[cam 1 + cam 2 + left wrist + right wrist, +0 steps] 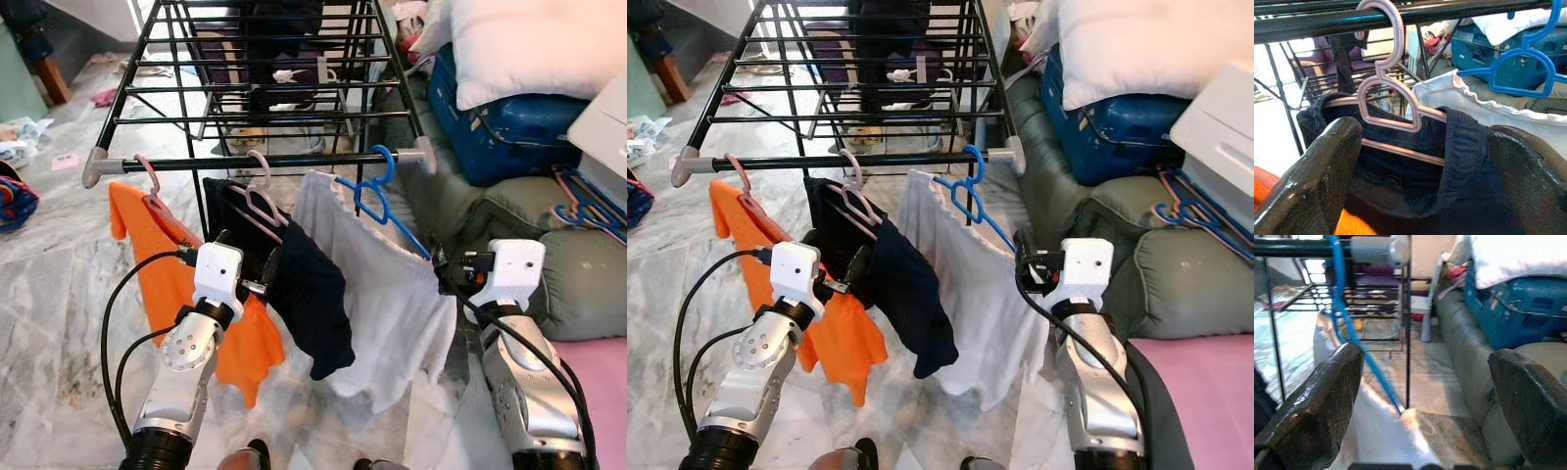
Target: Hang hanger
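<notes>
From the left eye view, the black drying rack [257, 162] is standing on a marble floor [49, 294], its far end cut off by the frame. Three hangers are hooking over its front rail: a pink hanger [263, 201] carrying a navy garment [304, 284], a blue hanger [377, 196] carrying a white garment [382, 304], and another pink one under an orange shirt [171, 274]. A blue suitcase [509, 127] is lying on a sofa, with a white pillow [529, 44] resting on it.

The left wrist view is showing the left gripper [1425, 161] spread open around the navy collar, gripping nothing.

The right wrist view is showing the right gripper [1425, 401] open too, beside the blue hanger's arm.
</notes>
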Robot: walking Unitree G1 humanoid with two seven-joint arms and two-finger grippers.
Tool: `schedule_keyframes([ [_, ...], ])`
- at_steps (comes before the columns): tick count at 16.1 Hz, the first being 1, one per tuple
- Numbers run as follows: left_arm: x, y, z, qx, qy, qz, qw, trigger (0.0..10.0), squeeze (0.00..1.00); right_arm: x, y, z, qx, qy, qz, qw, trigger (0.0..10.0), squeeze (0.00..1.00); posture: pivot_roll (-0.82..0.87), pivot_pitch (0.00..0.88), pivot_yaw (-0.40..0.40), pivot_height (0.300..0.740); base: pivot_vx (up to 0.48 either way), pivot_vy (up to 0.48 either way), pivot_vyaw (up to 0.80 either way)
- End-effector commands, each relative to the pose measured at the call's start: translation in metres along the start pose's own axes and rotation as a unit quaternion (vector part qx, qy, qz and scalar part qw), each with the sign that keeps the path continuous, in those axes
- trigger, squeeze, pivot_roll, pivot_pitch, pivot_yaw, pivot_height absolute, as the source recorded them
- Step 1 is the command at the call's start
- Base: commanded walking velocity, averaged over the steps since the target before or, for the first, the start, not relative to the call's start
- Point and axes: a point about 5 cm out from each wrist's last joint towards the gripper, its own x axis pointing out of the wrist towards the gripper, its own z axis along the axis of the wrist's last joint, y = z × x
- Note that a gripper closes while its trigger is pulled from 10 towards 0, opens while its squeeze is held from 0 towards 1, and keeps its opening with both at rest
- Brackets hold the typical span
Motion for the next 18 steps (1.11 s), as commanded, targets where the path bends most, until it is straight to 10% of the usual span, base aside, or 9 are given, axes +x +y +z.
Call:
schedule_keyframes([
  [1, 0.000, 0.002, 0.000, 0.006, 0.001, -0.007, 1.000, 10.0, 0.00, 0.004, 0.001, 0.002, 0.001, 0.003, 0.019, 1.000, 10.0, 0.00, -0.04, 0.132, 0.019, 0.740, 0.000, 0.000, 0.00],
  [18, -0.005, 0.001, -0.003, 0.004, 0.009, -0.010, 1.000, 10.0, 0.00, -0.006, 0.009, -0.003, 0.001, 0.012, 0.028, 1.000, 10.0, 0.00, -0.05, 0.157, 0.033, 0.740, 0.150, 0.000, 0.00],
])
